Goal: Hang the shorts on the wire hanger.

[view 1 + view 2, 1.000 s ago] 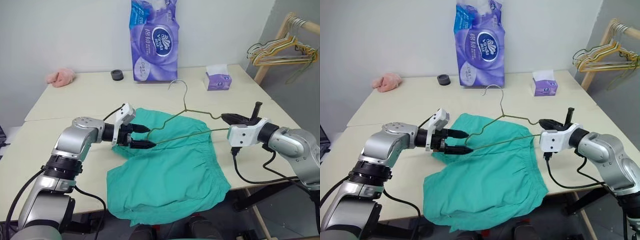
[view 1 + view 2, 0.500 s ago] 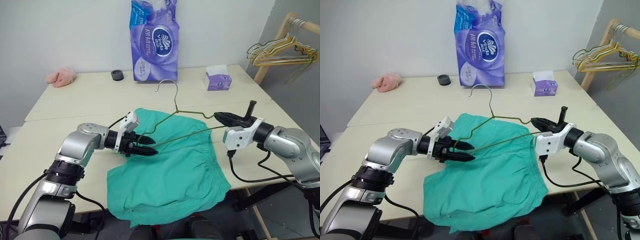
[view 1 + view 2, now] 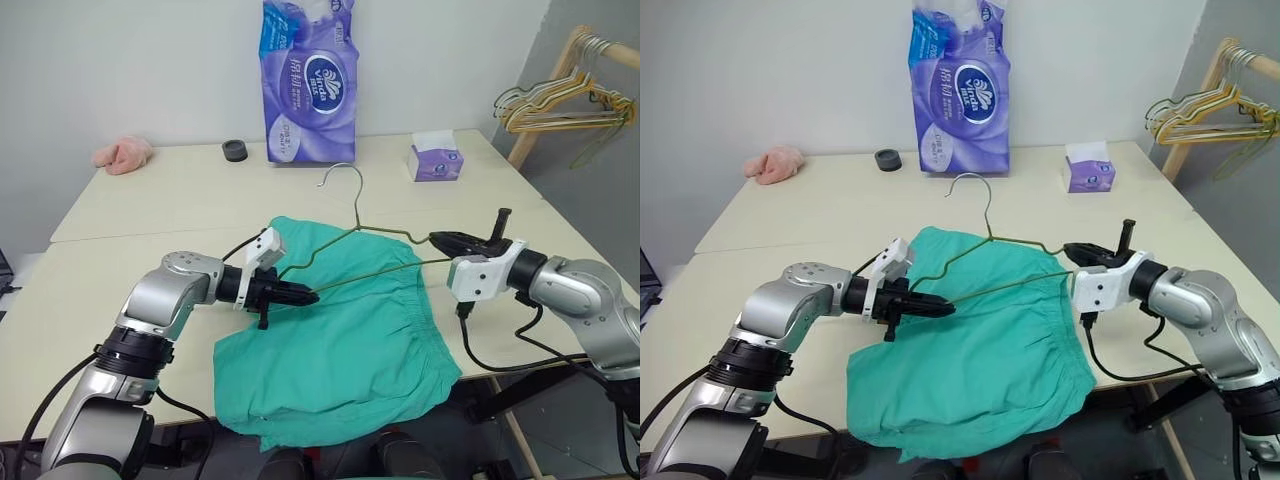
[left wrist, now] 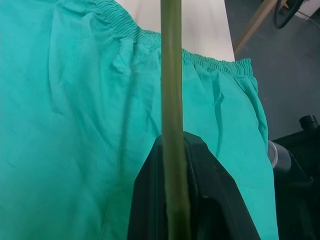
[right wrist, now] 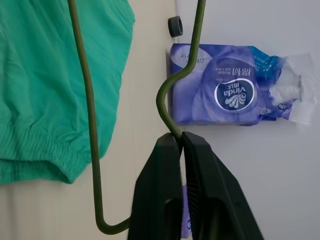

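Note:
The teal shorts [image 3: 340, 350] lie spread on the table's front edge, waistband to the right. The thin olive wire hanger [image 3: 357, 205] is held tilted above them, hook up and toward the back. My left gripper [image 3: 305, 296] is shut on the left end of the hanger's lower wire. In the left wrist view the wire [image 4: 171, 100] runs between the black fingers [image 4: 210, 200], over the shorts [image 4: 75, 125]. My right gripper [image 3: 440, 238] pinches the hanger's right shoulder. In the right wrist view the wire [image 5: 90, 110] enters between the nearly closed fingertips [image 5: 155, 190].
A purple tissue pack [image 3: 308, 80], a small black ring [image 3: 235, 150], a pink cloth [image 3: 122, 153] and a tissue box [image 3: 435, 158] stand along the table's back. A wooden rack with several gold hangers [image 3: 560, 100] is off the right side.
My left gripper, open around the hanger's lower wire a second ago, has closed on it. The hanger's hook swung slightly to the left. The right arm barely moved.

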Robot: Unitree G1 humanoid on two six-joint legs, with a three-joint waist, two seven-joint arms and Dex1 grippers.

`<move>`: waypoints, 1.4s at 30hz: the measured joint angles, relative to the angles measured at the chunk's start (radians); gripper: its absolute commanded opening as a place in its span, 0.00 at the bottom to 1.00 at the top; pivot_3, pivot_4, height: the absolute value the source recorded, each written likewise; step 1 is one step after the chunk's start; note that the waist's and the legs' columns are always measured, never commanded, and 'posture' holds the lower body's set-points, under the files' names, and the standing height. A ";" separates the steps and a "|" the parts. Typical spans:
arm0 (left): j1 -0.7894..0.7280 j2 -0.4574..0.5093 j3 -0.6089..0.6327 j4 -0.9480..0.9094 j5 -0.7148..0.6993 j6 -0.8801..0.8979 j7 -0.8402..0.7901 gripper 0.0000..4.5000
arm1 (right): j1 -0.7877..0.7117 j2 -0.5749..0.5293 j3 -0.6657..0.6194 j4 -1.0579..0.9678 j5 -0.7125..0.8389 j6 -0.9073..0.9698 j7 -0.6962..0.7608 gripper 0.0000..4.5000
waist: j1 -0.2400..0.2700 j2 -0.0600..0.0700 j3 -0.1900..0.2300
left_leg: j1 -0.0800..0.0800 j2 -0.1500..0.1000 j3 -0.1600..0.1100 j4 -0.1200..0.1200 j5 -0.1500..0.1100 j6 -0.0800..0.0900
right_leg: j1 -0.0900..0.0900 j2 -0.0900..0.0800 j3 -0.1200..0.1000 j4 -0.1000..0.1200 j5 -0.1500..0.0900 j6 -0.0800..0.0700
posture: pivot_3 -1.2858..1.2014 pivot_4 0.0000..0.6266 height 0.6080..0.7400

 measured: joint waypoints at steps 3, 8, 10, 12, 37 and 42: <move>0.000 0.000 0.000 0.000 0.014 -0.019 0.006 0.00 | 0.015 -0.025 -0.002 -0.016 0.031 -0.012 0.040 0.52 | 0.000 0.000 0.000 | 0.000 0.000 0.000 0.000 0.000 0.000 | 0.000 0.000 0.000 0.000 0.000 0.000 | 0.45 0.07 1.00; 0.006 0.003 -0.004 0.000 0.033 -0.056 0.013 0.00 | 0.088 -0.053 -0.046 -0.080 0.162 0.027 0.116 0.74 | 0.001 0.000 0.000 | 0.000 0.000 -0.001 0.000 0.000 0.000 | 0.001 0.000 0.000 0.000 0.000 0.000 | 0.45 0.07 1.00; 0.020 0.014 -0.020 -0.001 0.059 -0.104 0.009 0.00 | 0.122 -0.051 -0.105 -0.132 0.295 0.197 0.155 0.74 | 0.003 0.000 0.000 | 0.000 0.000 -0.001 0.000 0.000 0.000 | 0.001 0.000 0.000 0.000 0.000 0.000 | 0.45 0.07 1.00; 0.031 0.027 -0.040 0.001 0.084 -0.146 -0.001 0.00 | 0.122 -0.050 -0.163 -0.166 0.392 0.355 0.168 0.74 | 0.003 0.000 0.000 | 0.000 0.000 0.000 0.000 0.000 0.000 | 0.001 0.000 0.000 0.000 0.000 -0.001 | 0.45 0.07 1.00; 0.025 0.042 -0.080 -0.080 0.153 -0.362 -0.072 0.00 | -0.125 -0.104 0.122 -0.241 0.693 1.173 0.284 0.62 | 0.002 0.001 -0.001 | 0.000 0.001 -0.001 0.000 0.000 0.000 | 0.000 -0.001 -0.001 -0.001 0.001 -0.001 | 0.46 0.06 1.00; 0.029 0.042 -0.080 -0.082 0.162 -0.367 -0.072 0.00 | -0.134 -0.104 0.140 -0.235 0.693 1.179 0.287 0.25 | 0.002 0.001 -0.001 | 0.000 0.001 -0.001 0.000 0.000 0.000 | 0.000 -0.001 -0.001 -0.001 0.001 -0.001 | 0.46 0.06 1.00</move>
